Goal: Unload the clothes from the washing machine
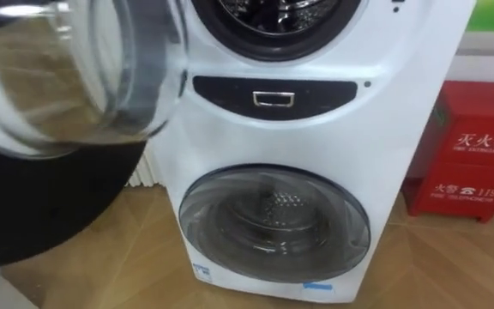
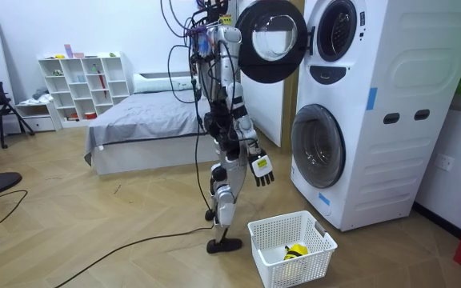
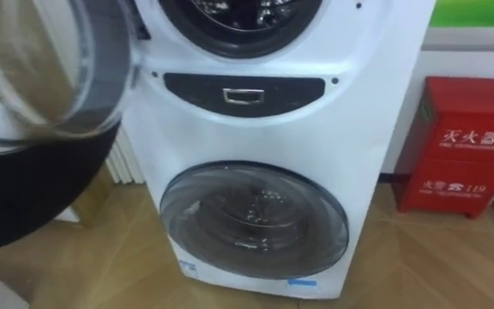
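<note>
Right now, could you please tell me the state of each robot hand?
Left robot hand: cannot be told.
Right robot hand: open, holding nothing.

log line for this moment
robot: at washer | upper door: open | lower door: shut | right hand: open, empty, hanging | basket: on floor

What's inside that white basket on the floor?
A small yellow item lies at the bottom of the basket. Its near wall covers the rest of the floor inside.
</note>
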Tool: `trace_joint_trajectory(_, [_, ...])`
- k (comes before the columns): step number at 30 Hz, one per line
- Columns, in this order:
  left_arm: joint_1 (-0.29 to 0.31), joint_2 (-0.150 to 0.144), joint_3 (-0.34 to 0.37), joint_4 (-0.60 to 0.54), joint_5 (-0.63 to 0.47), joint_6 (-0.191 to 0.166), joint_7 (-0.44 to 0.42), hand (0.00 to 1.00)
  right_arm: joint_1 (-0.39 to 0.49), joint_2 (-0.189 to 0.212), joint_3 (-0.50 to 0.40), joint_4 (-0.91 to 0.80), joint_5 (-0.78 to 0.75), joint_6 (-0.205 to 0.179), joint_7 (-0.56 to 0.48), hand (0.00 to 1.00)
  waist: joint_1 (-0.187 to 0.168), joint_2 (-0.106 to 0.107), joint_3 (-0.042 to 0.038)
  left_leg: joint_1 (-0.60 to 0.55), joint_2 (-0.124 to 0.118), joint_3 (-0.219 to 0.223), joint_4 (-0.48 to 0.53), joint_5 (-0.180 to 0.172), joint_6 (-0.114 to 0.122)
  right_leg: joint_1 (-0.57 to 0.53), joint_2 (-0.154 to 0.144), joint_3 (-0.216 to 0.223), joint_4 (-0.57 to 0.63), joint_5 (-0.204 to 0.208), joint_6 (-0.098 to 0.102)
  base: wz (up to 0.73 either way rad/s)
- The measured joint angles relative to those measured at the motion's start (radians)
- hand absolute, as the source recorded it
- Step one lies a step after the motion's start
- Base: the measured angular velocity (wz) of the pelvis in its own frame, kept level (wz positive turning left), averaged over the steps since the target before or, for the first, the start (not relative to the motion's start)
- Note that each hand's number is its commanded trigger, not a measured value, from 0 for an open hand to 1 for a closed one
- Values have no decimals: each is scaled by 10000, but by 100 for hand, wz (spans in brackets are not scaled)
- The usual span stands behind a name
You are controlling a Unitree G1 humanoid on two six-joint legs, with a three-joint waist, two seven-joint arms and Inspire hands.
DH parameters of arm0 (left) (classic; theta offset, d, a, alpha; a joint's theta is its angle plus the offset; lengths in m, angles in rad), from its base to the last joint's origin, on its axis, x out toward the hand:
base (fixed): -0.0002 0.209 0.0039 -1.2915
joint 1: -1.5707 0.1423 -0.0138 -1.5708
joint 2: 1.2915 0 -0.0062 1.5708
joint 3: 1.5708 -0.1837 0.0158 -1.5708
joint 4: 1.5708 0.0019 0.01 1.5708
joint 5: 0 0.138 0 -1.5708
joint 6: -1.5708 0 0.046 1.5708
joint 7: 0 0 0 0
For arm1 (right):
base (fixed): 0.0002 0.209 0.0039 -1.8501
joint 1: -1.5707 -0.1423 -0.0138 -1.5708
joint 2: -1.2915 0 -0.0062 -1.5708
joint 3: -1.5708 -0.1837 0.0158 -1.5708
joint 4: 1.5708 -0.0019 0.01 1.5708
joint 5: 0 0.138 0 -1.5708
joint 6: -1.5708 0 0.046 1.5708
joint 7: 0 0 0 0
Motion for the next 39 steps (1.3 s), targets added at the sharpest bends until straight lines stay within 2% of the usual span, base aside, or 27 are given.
trace_joint_trajectory(1, [0, -213, -539, -358, 203, -1, -258, 0, -86, 6, 23, 62, -23, 14, 89, 0, -19, 15, 19, -52, -42, -79, 0, 81, 34, -24, -21, -27, 4, -21, 112, 23])
trace_joint_trajectory(3, [-7, -498, -1265, -757, 351, 6, -518, 0, -288, 15, 280, 182, 102, 87, 144, 0, -67, 14, 17, -89, -80, -64, -68, 208, 76, -110, -43, 17, 34, 29, 170, 0])
trace_joint_trajectory(5, [-11, -594, -1713, -976, 373, 3, -807, 0, -493, 46, 603, 177, 201, 86, 172, 0, -340, -11, -13, -101, -127, -40, -149, 298, 119, -187, -76, 108, 42, 118, 218, -16])
trace_joint_trajectory(7, [-14, -630, -2314, -1159, 289, -29, -1338, 0, -669, 67, 1152, 217, 315, 107, 147, 0, -620, -25, -35, -104, -132, 203, -251, 341, 175, -333, -116, 307, 50, 225, 236, -28])
trace_joint_trajectory(8, [-26, -672, -2485, -1145, 290, -55, -1542, 0, -679, 101, 1223, 219, 319, 123, 128, 0, -694, -53, -25, -92, -138, 249, -289, 351, 190, -351, -126, 338, 52, 243, 239, -23])
trace_joint_trajectory(10, [-43, -976, -3455, -718, 258, -148, -2213, 0, -730, 261, 1623, 252, 608, 205, -46, 0, -1041, -154, -39, 26, -133, 520, -399, 392, 231, -398, -138, 577, 93, 331, 154, -25])
trace_joint_trajectory(11, [-44, -1061, -3704, -579, 188, -147, -2372, 0, -731, 298, 1708, 238, 700, 205, -86, 0, -1103, -188, -42, 59, -132, 565, -428, 382, 237, -411, -141, 623, 119, 330, 154, -34])
trace_joint_trajectory(12, [-43, -1207, -4255, -264, 145, -163, -2763, 0, -755, 351, 1896, 234, 894, 198, -129, 0, -1163, -269, -63, 123, -115, 701, -502, 366, 233, -479, -137, 755, 181, 315, 149, -35])
trace_joint_trajectory(13, [-47, -1490, -4556, -12, 47, -335, -2773, 0, -768, 412, 1945, 249, 944, 187, -165, 0, -1354, -384, -87, 175, -106, 803, -548, 363, 231, -483, -129, 853, 193, 322, 137, -30])
trace_joint_trajectory(14, [-51, -1554, -4652, 49, -68, -338, -2885, 0, -776, 441, 1958, 272, 949, 187, -197, 0, -1472, -410, -110, 187, -104, 847, -558, 362, 230, -486, -130, 869, 189, 322, 137, -24])
trace_joint_trajectory(15, [-68, -1506, -5095, 295, -304, -377, -3222, 0, -813, 474, 1985, 318, 968, 187, -227, 0, -1521, -478, -131, 218, -89, 992, -565, 346, 229, -508, -130, 951, 182, 322, 137, -19])
trace_joint_trajectory(17, [-77, -1528, -5708, 794, -405, -371, -3843, 0, -957, 509, 2187, 328, 989, 173, -288, 0, -1674, -584, -100, 221, -85, 1069, -562, 298, 235, -534, -133, 1011, 168, 322, 137, -17])
trace_joint_trajectory(19, [-78, -1582, -6707, 1377, -823, -319, -4530, 0, -1146, 599, 2390, 324, 1194, 162, -299, 0, -1939, -688, -34, 221, -77, 1170, -559, 202, 237, -576, -129, 1094, 139, 314, 149, -14])
trace_joint_trajectory(22, [-106, -1769, -7389, 1568, -1099, -289, -5111, 0, -1236, 605, 2629, 283, 1202, 143, -249, 0, -2051, -690, -34, 224, -41, 1477, -559, 89, 247, -714, -130, 1228, 147, 306, 163, -29])
trace_joint_trajectory(25, [-208, -1778, -7463, 2080, -1100, -450, -5382, 0, -1238, 603, 2655, 289, 1263, 144, -159, 0, -2092, -722, -31, 311, -36, 1635, -559, 82, 245, -687, -131, 1358, 144, 304, 165, -21])
trace_joint_trajectory(29, [-215, -1682, -7450, 3029, -1045, -390, -5418, 0, -1216, 601, 2662, 282, 1363, 145, -143, 0, -2178, -740, -24, 308, -16, 1752, -559, 83, 244, -697, -128, 1334, 134, 284, 173, -2])
trace_joint_trajectory(32, [-221, -1576, -7214, 4207, -902, -479, -5379, 0, -1094, 598, 2663, 290, 1693, 154, -78, 0, -1933, -809, -15, 452, 5, 1859, -562, 82, 243, -659, -120, 1347, 151, 281, 172, -18])
trace_joint_trajectory(33, [-157, -1440, -7134, 4758, -673, -514, -5337, 0, -1029, 592, 2647, 293, 1840, 157, -52, 0, -1898, -816, -33, 462, 14, 1856, -562, 75, 232, -655, -111, 1337, 142, 279, 168, -9])
trace_joint_trajectory(35, [48, -1407, -6730, 5844, -179, -588, -5280, 0, -884, 577, 2537, 229, 1903, 186, -45, 0, -1876, -813, -46, 465, 40, 1856, -563, 26, 159, -653, -81, 1332, 141, 266, 151, 0])
trace_joint_trajectory(36, [233, -1408, -6341, 6760, 142, -665, -5139, 0, -779, 600, 2399, 203, 1935, 184, -27, 0, -1831, -834, -60, 479, 55, 1850, -573, 7, 138, -652, -62, 1338, 146, 265, 149, -7])
trace_joint_trajectory(37, [507, -1413, -5829, 7703, 325, -764, -4965, 0, -700, 618, 2187, 217, 1894, 184, 3, 0, -1694, -834, -86, 503, 78, 1852, -585, -4, 120, -667, -46, 1354, 146, 264, 145, -10])
trace_joint_trajectory(38, [678, -1395, -5536, 8160, 415, -815, -4882, 0, -666, 613, 2072, 230, 1839, 185, 16, 0, -1613, -837, -98, 513, 90, 1851, -585, -24, 95, -670, -34, 1335, 144, 264, 145, -11])
trace_joint_trajectory(39, [1023, -1330, -4780, 9109, 434, -938, -4713, 0, -573, 600, 1825, 267, 1804, 185, 18, 0, -1482, -823, -123, 545, 130, 1832, -584, -87, 85, -638, 7, 1317, 120, 264, 142, -5])
